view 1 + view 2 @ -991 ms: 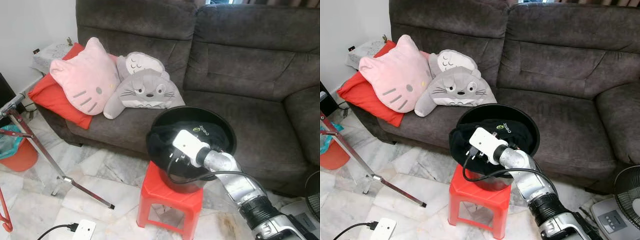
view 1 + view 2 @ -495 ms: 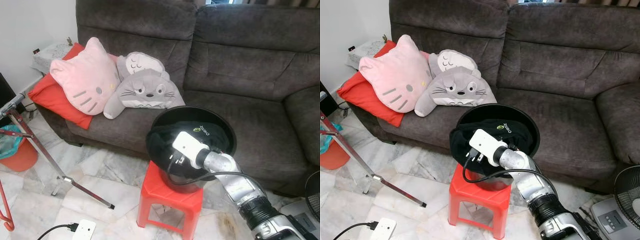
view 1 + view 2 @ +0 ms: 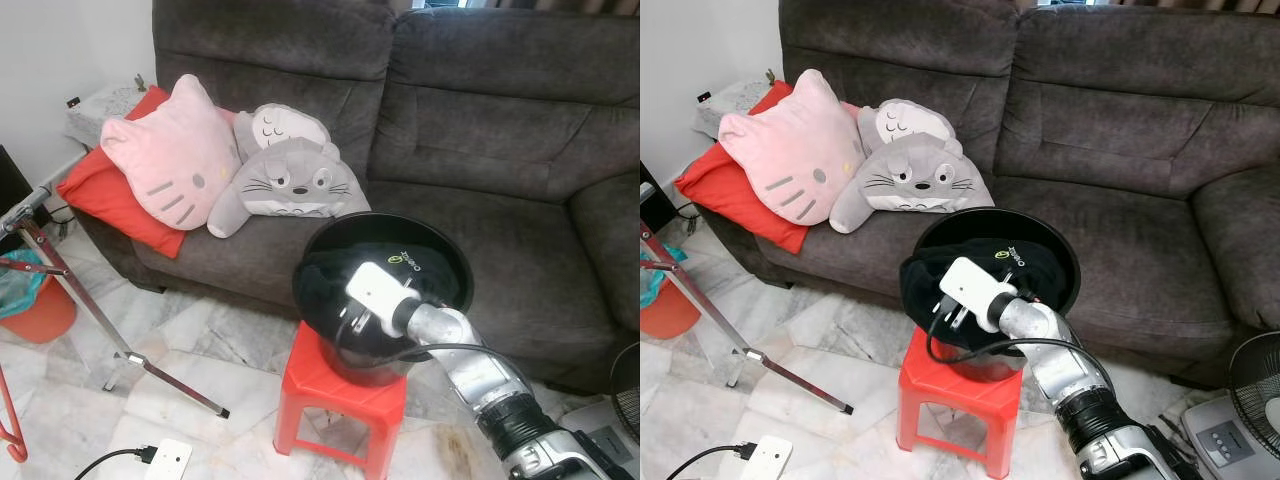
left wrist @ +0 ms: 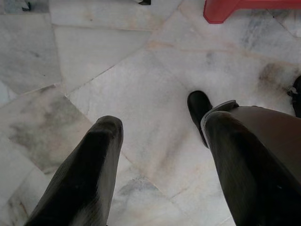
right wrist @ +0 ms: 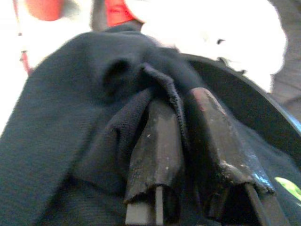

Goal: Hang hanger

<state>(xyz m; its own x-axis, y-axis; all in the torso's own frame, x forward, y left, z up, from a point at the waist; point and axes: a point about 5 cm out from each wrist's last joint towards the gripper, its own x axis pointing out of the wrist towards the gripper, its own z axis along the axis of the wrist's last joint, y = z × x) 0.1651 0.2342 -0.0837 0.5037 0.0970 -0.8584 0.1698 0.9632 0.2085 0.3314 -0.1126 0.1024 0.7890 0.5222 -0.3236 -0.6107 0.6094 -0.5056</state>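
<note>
Your right gripper (image 5: 181, 155) is down in the black tub (image 3: 440, 250) that sits on the red stool (image 3: 340, 395) in front of the dark grey sofa (image 3: 480, 130), and its two black fingers are pinched on a fold of the black garment (image 5: 70, 117) heaped inside the tub, the cloth ridge squeezed between them. From the head camera you see the silver right arm reaching in from the lower right, with the white wrist camera box (image 3: 378, 290) sitting over the tub's near rim (the fingers themselves are hidden behind it there). The garment bulges over the tub's left edge, and a small yellow-green logo (image 3: 398, 262) shows on the cloth deeper inside. Part of a red hanger can be made out at the lower left edge of the head camera's picture. Your left gripper (image 4: 162, 155) hangs idle over the pale marble floor (image 4: 117, 80), its fingers spread apart with nothing between them. On the sofa lie a pink cat-face cushion (image 3: 170, 155), a grey plush cushion (image 3: 285, 180) just beside it, and a red cushion (image 3: 105, 195) under the pink one. A metal rack leg (image 3: 90, 300) slants across the floor at the left.
</note>
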